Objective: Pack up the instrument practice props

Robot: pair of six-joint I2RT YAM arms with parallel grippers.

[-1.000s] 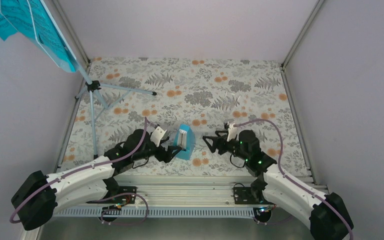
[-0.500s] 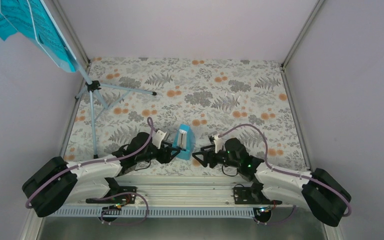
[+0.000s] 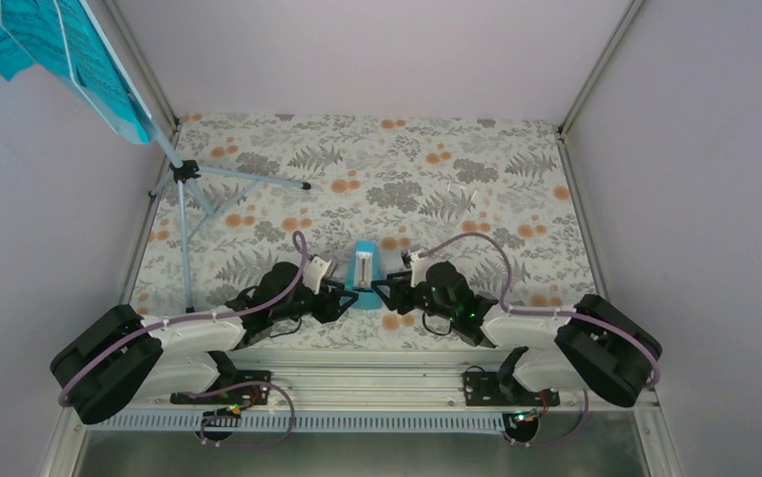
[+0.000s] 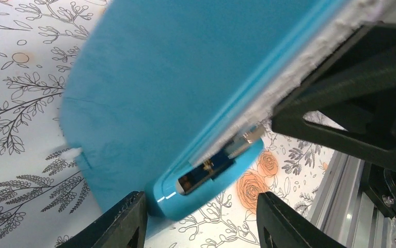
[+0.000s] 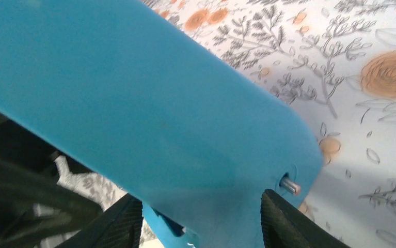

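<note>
While between both jaws, blue metronome (image 3: 365,274).

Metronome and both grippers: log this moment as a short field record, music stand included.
metronome: blue, whitish face showing in the top view, near the front edge of the table
left gripper: fingers either side of the metronome's base, from its left; grip not clear
right gripper: fingers either side of it from the opposite side; grip not clear
music stand: standing at far left, away from both arms
sheet-music pages: on the stand's desk
packed so far: nothing visibly
</note>
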